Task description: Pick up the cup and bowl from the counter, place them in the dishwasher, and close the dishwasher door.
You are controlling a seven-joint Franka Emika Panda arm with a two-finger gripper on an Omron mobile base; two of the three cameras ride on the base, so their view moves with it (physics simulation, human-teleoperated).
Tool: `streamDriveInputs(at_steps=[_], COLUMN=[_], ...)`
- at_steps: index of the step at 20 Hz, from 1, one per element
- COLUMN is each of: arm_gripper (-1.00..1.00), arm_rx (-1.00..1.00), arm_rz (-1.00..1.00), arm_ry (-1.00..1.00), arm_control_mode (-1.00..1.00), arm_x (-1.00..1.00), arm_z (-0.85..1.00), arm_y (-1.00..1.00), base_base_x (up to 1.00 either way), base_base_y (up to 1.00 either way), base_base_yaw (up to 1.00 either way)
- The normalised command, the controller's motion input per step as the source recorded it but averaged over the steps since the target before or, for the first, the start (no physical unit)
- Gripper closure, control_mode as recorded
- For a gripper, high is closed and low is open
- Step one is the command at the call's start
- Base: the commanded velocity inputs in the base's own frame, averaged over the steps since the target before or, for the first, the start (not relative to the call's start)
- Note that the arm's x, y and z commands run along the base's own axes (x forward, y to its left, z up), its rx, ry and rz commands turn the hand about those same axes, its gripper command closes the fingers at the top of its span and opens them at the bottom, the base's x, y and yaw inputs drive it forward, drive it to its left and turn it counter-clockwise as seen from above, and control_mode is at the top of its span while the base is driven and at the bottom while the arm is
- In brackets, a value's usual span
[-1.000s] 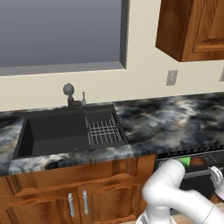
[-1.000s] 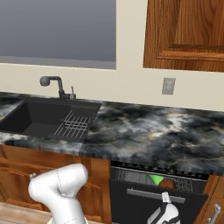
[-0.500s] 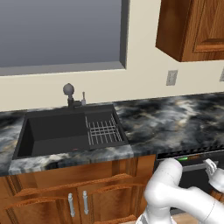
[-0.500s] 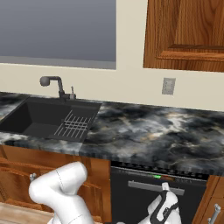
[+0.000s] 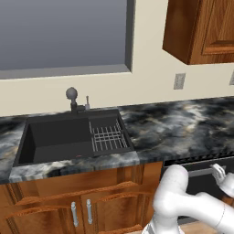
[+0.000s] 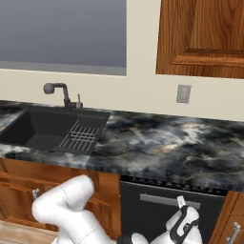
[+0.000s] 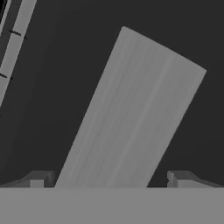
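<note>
The counter (image 6: 181, 152) spans the frame, black stone with grey swirls. Beneath it the dishwasher door (image 6: 157, 214), a flat dark panel, looks upright, nearly shut. I keep the gripper (image 6: 183, 214) pressed at its silver handle (image 7: 131, 109), fingers (image 7: 41, 178) spread either side, gripping nothing, presumably to push it closed.

Dishwasher door (image 6: 167, 209): flat dark panel, upright and shut under the desk (image 6: 162, 147) at lower right of the right base frame. Its silver bar handle (image 7: 131, 109) crosses the hand frame diagonally. Desk: dark marbled stone, pale front edge.
</note>
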Motion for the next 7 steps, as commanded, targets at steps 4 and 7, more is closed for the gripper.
streamDriveInputs(at_steps=[4,7], arm_gripper=[-1.0,-1.0], arm_rx=[-0.04,-0.06], arm_rz=[-0.01,-0.01], arm_ry=[-0.13,-0.13], arm_control_mode=[-1.0,-1.0], arm_x=[0.5,0.61], arm_z=[-0.69,-0.76], arm_y=[0.0,0.0], base_base_x=[0.0,0.0], base_base_y=[0.0,0.0], base_base_yaw=[0.0,0.0])
